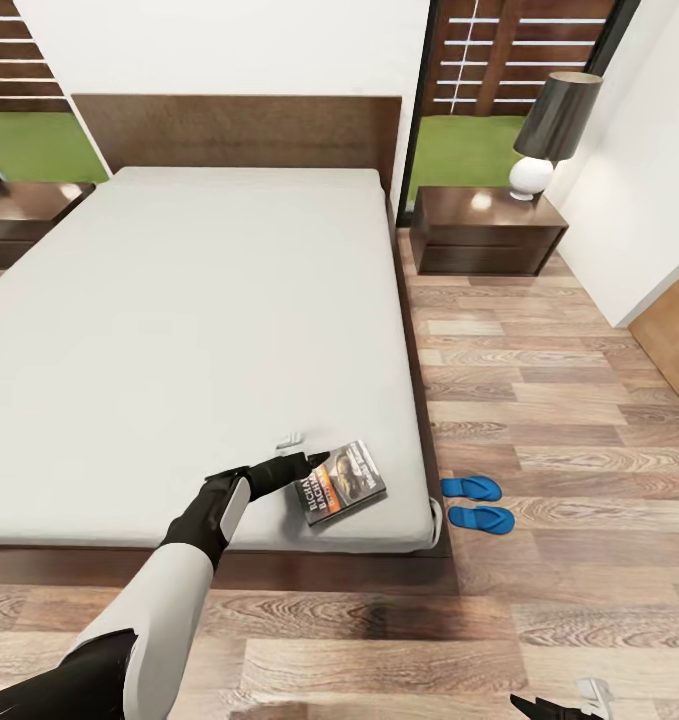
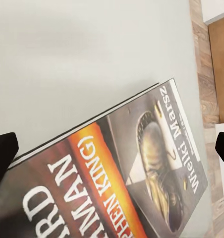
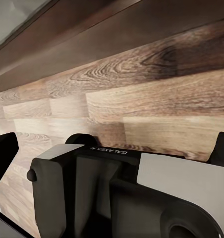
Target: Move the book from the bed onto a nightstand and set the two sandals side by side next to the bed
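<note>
Two blue sandals (image 1: 477, 503) side by side beside the bed (image 1: 179, 300), my left pincer (image 1: 314, 460) spread wide over the book (image 1: 340, 482), right pincer (image 1: 569, 700) state unclear.

The book (image 2: 141, 178) is cut off at the left wrist view's edge, its author's name incomplete.

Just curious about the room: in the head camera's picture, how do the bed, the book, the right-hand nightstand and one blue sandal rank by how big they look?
1. The bed, by far.
2. The right-hand nightstand, though it stands farther from the camera.
3. The book.
4. A sandal: close to the book's length, but narrower.
</note>
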You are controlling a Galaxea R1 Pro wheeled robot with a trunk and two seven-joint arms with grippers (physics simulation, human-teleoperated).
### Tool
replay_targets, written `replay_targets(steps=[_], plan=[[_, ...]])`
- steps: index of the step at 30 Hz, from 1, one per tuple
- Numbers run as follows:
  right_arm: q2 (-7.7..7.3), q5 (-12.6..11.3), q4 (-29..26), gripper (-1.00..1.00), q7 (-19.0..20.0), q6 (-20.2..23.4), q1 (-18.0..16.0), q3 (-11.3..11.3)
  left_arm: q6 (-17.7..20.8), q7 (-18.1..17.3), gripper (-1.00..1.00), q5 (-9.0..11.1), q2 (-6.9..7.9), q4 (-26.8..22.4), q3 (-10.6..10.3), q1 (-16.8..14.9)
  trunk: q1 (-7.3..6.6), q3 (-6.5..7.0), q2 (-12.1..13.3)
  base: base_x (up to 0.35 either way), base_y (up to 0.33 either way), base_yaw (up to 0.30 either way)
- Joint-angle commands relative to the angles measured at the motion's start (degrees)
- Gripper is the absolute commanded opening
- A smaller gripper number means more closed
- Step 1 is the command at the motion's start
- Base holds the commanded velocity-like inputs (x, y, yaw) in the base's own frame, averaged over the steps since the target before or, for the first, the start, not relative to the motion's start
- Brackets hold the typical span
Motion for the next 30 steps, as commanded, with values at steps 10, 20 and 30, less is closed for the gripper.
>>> replay_targets(steps=[10,20,30], plan=[[0.01,0.2,0.0,1.00,0.3,0.4,0.0,-0.4,0.5,-0.3,1.00,0.0,-0.08,-0.1,0.4,0.0,0.00,-0.03,0.0,-0.102,0.000,0.000],[0.01,0.2,0.0,1.00,0.3,0.4,0.0,-0.4,0.5,-0.3,1.00,0.0,-0.08,-0.1,0.5,0.0,0.00,-0.03,0.0,-0.005,0.000,0.000],[0.01,0.2,0.0,1.00,0.3,0.4,0.0,-0.4,0.5,-0.3,1.00,0.0,-0.08,-0.1,0.4,0.0,0.00,-0.03,0.0,-0.096,0.000,0.000]])
